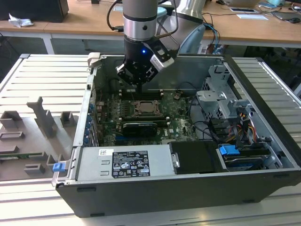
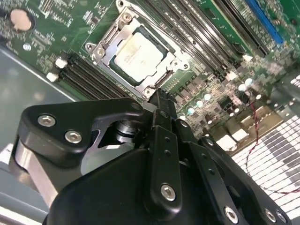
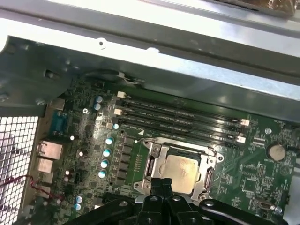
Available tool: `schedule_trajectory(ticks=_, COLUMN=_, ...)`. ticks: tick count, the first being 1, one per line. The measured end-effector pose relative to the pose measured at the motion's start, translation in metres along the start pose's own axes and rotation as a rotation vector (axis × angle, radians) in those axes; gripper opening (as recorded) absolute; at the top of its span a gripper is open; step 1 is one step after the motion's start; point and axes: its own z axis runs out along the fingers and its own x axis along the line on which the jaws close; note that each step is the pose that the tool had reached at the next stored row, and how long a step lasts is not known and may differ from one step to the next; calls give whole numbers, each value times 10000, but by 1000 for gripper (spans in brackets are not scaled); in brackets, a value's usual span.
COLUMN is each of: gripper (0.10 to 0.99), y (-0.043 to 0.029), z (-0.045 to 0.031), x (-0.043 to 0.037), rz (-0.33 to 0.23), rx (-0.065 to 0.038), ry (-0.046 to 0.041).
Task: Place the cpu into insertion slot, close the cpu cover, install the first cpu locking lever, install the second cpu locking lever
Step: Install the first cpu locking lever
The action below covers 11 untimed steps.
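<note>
The exterior view is set above and in front of the open computer case. It is angled downward from a moderate distance and takes in the whole case and the surface around it. Both wrist views sit close over the motherboard and look down along the claw, each from a different side of it. All three views share the cpu and the memory slots beside it.
</note>
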Motion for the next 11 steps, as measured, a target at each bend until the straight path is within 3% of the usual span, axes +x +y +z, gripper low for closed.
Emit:
schedule_trajectory(ticks=2, gripper=106, y=4, z=2, x=20, rz=153, rx=2, ry=-2)
schedule_trajectory(ticks=6, gripper=106, y=42, z=2, x=217, rz=150, rx=-23, ry=-13)
schedule_trajectory(ticks=11, gripper=106, y=53, z=13, x=263, rz=495, rx=-19, ry=-14)
